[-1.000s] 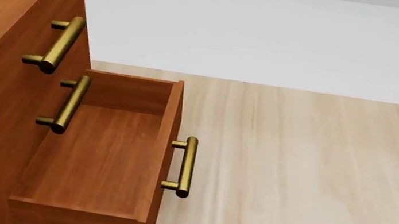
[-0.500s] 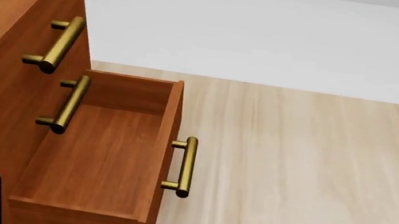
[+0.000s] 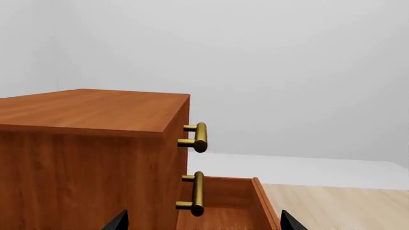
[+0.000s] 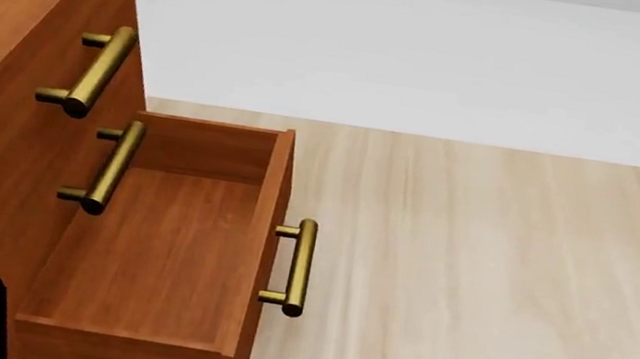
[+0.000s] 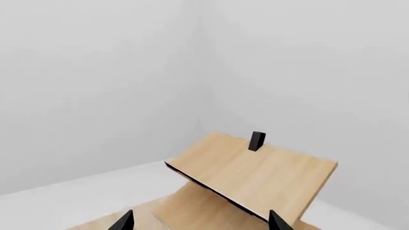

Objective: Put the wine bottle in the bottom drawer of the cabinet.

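Bare simulated room: cabinet (image 4: 8, 101), wood floor (image 4: 492, 286).

So the bottom drawer (image 4: 162, 252) is pulled out of the cabinet (image 4: 6, 27) and open from above, bare wood floor inside, lots of room to drop into it. Only stuff crowding it: the middle drawer's brass handle (image 4: 109, 166) sticks out over the drawer's left side, and the top handle (image 4: 93, 71) juts out above that. The drawer's own handle (image 4: 296, 266) pokes out right. The pale floor (image 4: 492, 286) to the right of the drawer is wide open.
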Robot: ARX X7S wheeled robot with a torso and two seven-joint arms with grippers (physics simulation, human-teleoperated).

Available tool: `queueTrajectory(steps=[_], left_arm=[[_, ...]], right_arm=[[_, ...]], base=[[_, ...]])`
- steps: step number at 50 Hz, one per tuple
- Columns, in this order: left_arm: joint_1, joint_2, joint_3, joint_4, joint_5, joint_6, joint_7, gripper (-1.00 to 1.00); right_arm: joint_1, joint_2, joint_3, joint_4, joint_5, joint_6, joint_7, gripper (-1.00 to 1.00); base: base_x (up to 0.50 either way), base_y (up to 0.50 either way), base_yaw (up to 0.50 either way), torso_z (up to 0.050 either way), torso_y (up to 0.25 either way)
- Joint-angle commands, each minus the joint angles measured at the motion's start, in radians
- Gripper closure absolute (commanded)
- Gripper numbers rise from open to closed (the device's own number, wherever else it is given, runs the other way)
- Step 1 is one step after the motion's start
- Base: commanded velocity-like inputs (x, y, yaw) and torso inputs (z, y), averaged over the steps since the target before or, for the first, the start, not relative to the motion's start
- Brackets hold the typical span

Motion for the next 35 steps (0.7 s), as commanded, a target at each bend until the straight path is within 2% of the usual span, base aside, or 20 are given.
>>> queueTrajectory(steps=[1, 17, 35], left_arm=[[-0.005, 0.0, 0.006, 0.0, -0.001, -0.004, -0.001, -1.0], [-0.009, 0.005, 0.017, -0.009, 0.007, -0.005, 0.004, -1.0], [-0.024, 0.018, 0.033, -0.024, 0.007, -0.016, 0.007, -1.0]], right_arm=[[0.069, 0.02, -0.044, 0.115, -0.002, 0.021, -0.016, -1.0], [0.186, 0.075, -0.116, 0.218, -0.006, 0.092, -0.021, -1.0], [0.245, 0.068, -0.171, 0.38, -0.037, 0.06, -0.067, -1.0]], base=[[0.0, 0.0, 0.0, 0.0, 0.0], [0.0, 0.0, 0.0, 0.0, 0.0], [0.0, 0.0, 0.0, 0.0, 0.0]])
